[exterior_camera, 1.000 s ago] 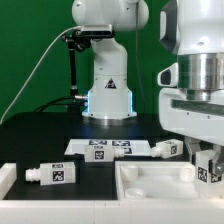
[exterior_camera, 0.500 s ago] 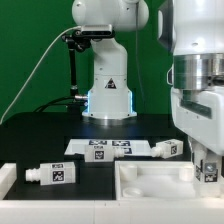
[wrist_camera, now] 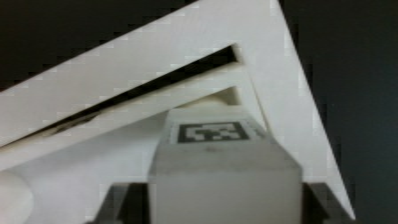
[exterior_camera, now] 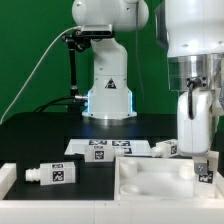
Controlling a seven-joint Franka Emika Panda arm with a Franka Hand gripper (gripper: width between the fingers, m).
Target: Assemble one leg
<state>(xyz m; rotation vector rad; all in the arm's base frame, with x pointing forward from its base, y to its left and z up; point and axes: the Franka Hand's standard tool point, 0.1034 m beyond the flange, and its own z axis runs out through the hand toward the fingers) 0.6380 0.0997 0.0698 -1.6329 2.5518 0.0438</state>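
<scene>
My gripper (exterior_camera: 203,163) is at the exterior view's right, low over the right end of the large flat white tray-like part (exterior_camera: 150,186). It is shut on a leg (exterior_camera: 204,171), a chunky white peg with a square tag. In the wrist view the leg (wrist_camera: 217,158) fills the gap between the dark fingers (wrist_camera: 128,205), its tag facing the camera, and the tray part's white walls (wrist_camera: 267,60) lie beyond it. The leg's lower end is hidden behind the tray wall in the exterior view. My gripper also shows in the wrist view (wrist_camera: 222,208).
A second leg (exterior_camera: 52,174) lies on the black table at the exterior view's left. Another leg (exterior_camera: 165,149) lies by the marker board (exterior_camera: 100,148) behind the tray part. The robot base (exterior_camera: 108,95) stands at the back. A white block (exterior_camera: 6,178) is at the left edge.
The wrist has turned about its vertical axis, so the hand now looks narrower in the exterior view. The held leg stays at about the same spot over the tray part.
</scene>
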